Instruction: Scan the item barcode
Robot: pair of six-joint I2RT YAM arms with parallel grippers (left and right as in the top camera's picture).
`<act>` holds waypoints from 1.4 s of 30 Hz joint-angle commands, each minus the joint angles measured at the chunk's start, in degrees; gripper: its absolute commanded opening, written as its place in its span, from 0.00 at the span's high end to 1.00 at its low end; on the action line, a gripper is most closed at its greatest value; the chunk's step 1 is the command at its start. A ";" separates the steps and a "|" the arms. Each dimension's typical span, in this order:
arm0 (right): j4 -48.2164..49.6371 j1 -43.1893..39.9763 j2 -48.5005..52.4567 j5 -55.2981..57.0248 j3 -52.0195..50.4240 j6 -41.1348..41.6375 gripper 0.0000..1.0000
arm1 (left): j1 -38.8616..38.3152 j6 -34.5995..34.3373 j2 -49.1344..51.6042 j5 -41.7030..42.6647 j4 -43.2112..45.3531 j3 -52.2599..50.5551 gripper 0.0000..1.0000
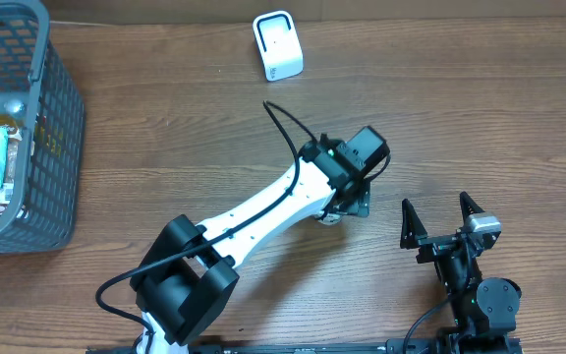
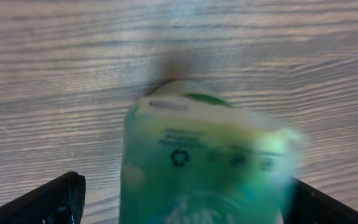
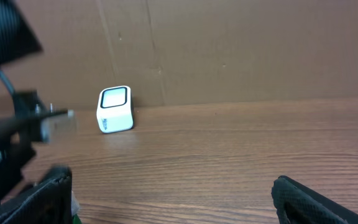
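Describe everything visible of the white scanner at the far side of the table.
The scanner is a small white box with rounded corners, plastic by its look. Its slanted top face holds a pale window framed by a dark line. It stands upright on the wooden table near the far edge, with a brown wall behind it. Dark marks low on its front are too small to read. Nothing else touches it.
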 commanded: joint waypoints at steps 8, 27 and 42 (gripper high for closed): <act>0.17 -0.11 -0.46 0.48 -0.61 0.07 0.00 | 2.97 5.55 -0.07 0.68 -7.76 13.70 0.00; 0.17 -0.11 -0.46 0.48 -0.61 0.04 0.00 | 13.31 25.97 0.07 22.77 -14.86 9.99 0.47; 0.17 -0.11 -0.44 0.48 -0.61 0.04 0.00 | 13.31 28.57 0.07 30.05 -8.52 2.51 0.53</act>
